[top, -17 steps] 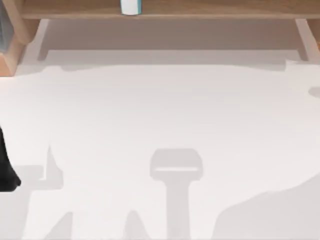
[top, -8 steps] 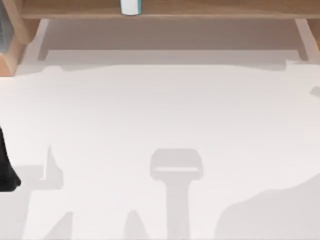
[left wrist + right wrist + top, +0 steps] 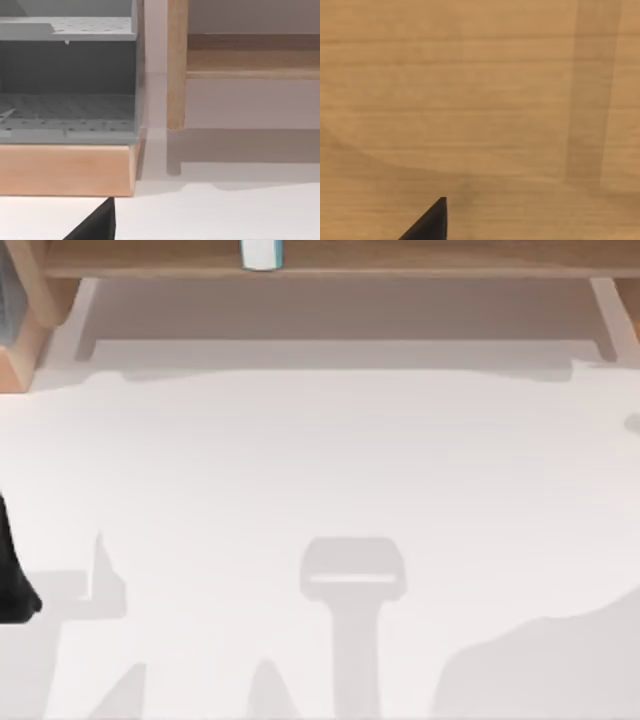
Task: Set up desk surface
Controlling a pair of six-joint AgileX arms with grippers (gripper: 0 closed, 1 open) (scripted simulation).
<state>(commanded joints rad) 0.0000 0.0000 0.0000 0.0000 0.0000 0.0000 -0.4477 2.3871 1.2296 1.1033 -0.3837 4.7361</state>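
Observation:
The desk surface [image 3: 320, 460] is a broad, plain white tabletop crossed by grey shadows, with nothing lying on it. A black part of my left arm [image 3: 10, 585] pokes in at the table's left edge. In the left wrist view a black corner of my left gripper [image 3: 97, 226] hangs over the white top, close to a wooden base. The right wrist view has a black corner of my right gripper [image 3: 430, 224] in front of a light-brown wooden board [image 3: 480, 100].
A light-brown wooden shelf frame [image 3: 400, 262] runs along the back edge, carrying a small white and teal object [image 3: 262, 253]. At the back left a grey perforated organiser [image 3: 67, 85] sits on a wooden base [image 3: 65, 170], beside a wooden post [image 3: 176, 75].
The large grey shadow at the lower right and the small one at the right edge have shifted slightly. My left arm has stayed put.

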